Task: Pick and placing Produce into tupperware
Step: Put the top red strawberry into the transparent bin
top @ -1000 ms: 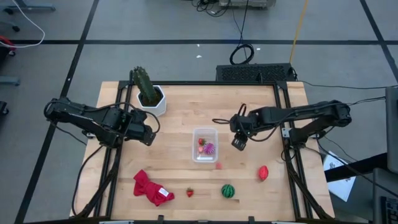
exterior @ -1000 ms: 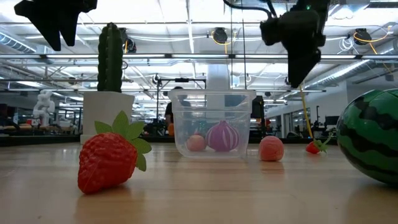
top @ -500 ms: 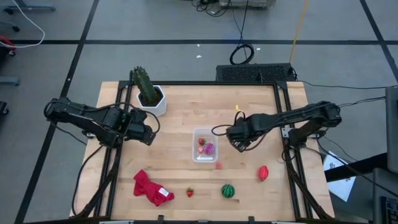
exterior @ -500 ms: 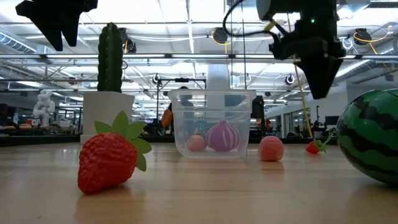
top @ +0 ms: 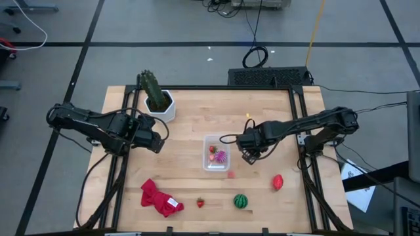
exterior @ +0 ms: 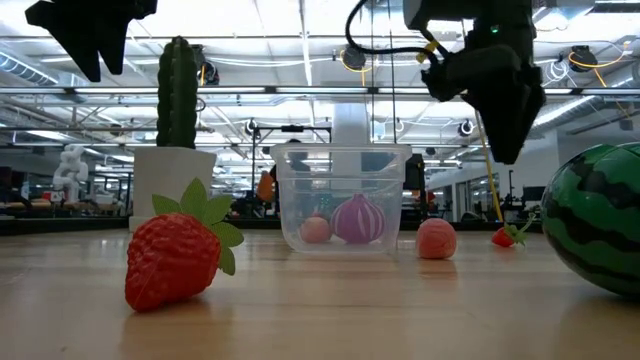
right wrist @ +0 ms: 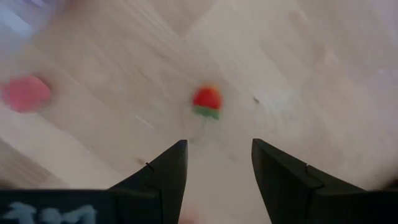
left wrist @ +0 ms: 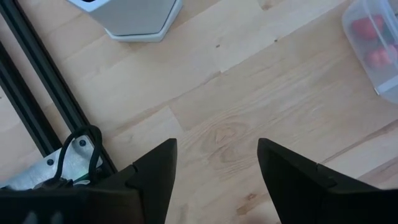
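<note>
Right hand (top: 250,156) hung empty, fingers apart, just beside the tupperware (top: 216,152). Loose pink piece (top: 230,174) sat near; a descent could clip the tub or roll it across the desk (top: 197,111).

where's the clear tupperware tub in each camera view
High view: the tupperware sits mid-table, just left of the right gripper.
Low view: the tub stands centre frame, with the purple striped ball inside.
Left wrist view: only a corner shows at the right edge.
Right wrist view: only a blurred part shows at the top left corner.
Shared landmark: the white plant pot, near the tub in the high, low and left wrist views.
</note>
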